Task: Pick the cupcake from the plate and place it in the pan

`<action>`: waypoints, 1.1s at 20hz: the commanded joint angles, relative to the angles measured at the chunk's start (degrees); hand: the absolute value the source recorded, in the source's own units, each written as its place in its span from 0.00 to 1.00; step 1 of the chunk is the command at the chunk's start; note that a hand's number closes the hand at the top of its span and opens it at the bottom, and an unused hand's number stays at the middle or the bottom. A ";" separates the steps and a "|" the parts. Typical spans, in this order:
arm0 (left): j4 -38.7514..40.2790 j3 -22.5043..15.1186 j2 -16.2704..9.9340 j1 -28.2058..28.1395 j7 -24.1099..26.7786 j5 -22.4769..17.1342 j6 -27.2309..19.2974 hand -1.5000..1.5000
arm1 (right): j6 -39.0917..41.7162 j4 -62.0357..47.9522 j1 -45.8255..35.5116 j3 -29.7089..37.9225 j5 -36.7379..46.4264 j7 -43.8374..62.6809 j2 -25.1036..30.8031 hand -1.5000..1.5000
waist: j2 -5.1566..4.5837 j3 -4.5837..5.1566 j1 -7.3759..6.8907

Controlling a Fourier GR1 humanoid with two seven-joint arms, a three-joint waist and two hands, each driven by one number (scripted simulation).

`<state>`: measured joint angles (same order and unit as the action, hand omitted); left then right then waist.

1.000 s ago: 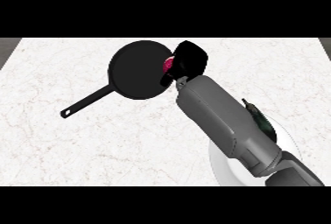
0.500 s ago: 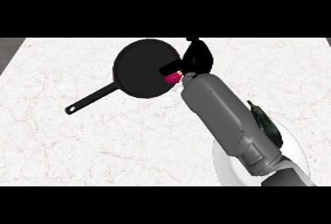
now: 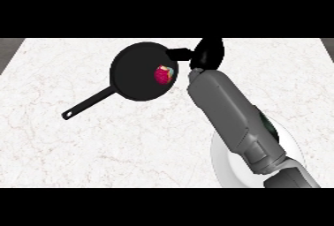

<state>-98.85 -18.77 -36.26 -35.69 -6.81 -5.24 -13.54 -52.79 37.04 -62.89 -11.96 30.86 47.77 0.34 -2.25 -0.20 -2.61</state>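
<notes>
The cupcake (image 3: 164,74), magenta with a pale top, lies inside the black pan (image 3: 140,70), near its right rim. My right hand (image 3: 205,52) hovers just right of the pan's far rim, fingers spread and holding nothing, apart from the cupcake. The pan's handle (image 3: 88,104) points down-left. The white plate (image 3: 225,161) sits at the lower right, largely covered by my grey right forearm. My left hand shows nowhere.
The pale marble counter (image 3: 78,150) stretches wide to the left and below the pan. A dark strip edges the counter at the far left and far right corners.
The right hand has let go of the cupcake, which now lies in the pan. The hand has opened and drawn back to the right of the pan's rim.
</notes>
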 commanded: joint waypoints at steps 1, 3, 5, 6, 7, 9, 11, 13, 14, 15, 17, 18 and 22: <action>-5.84 4.16 3.81 12.57 4.05 -1.08 -2.26 0.50 | -12.37 -1.09 1.24 2.86 1.17 0.73 -0.32 0.00 | 0.80 0.34 2.78; -6.57 3.23 4.15 11.81 4.06 -1.04 -2.06 0.50 | -15.34 -1.40 1.41 4.18 1.84 0.05 -0.32 0.00 | 1.22 0.33 3.36; -7.21 2.74 4.41 11.14 3.88 -0.19 -2.97 0.50 | -18.25 -0.75 3.44 4.39 2.06 -1.47 -0.32 0.00 | 1.75 0.22 3.88; -5.95 4.41 3.70 11.55 4.70 -0.99 -2.60 0.50 | -19.14 -0.43 3.74 5.34 1.84 -1.82 -0.32 0.00 | 1.85 0.32 4.30; -5.74 4.30 4.25 11.52 3.70 -1.05 -3.23 0.50 | -20.76 -0.28 4.95 4.76 2.81 -2.96 -0.32 0.00 | 1.98 0.32 4.97; -7.13 4.57 3.36 10.97 3.57 -0.94 -3.11 0.50 | -21.18 -0.01 7.28 3.63 3.13 -4.36 -0.32 0.00 | 2.25 0.20 4.77; -5.87 4.47 4.37 11.01 3.31 -1.06 -3.76 0.50 | -20.55 0.90 8.30 3.01 3.63 -5.14 -0.32 0.00 | 2.90 0.34 6.08; -6.33 4.69 4.26 11.09 2.94 -1.08 -4.00 0.50 | -22.17 1.02 10.98 2.67 3.87 -6.64 -0.33 0.00 | 2.59 0.27 6.33; -6.99 4.39 4.42 9.36 4.14 -1.20 -4.07 0.50 | -22.21 1.45 12.11 2.24 4.13 -6.38 -0.33 0.00 | 3.40 0.32 6.29; -6.39 5.02 4.55 10.55 2.61 -1.71 -4.31 0.50 | -22.00 2.72 12.74 2.03 3.42 -6.55 -0.33 0.00 | 3.26 0.29 7.28; -5.99 4.62 4.75 9.32 3.17 -1.33 -4.64 0.50 | -21.57 3.98 14.51 1.53 4.11 -7.45 -0.33 0.00 | 3.89 0.37 8.57; -6.93 4.97 4.24 9.08 3.05 -1.55 -4.51 0.50 | -22.31 4.08 16.32 0.57 3.52 -7.06 -0.33 0.00 | 3.61 0.28 7.54; -6.46 5.91 3.93 7.68 2.82 -2.35 -4.81 0.50 | -21.29 8.04 20.46 -1.42 3.43 -8.24 -0.33 0.00 | 4.22 0.30 9.16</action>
<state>-99.06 -17.51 -35.80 -41.76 -8.81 -7.00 -15.90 -71.30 42.33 -46.06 -11.62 34.45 39.58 0.21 1.42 -0.45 4.19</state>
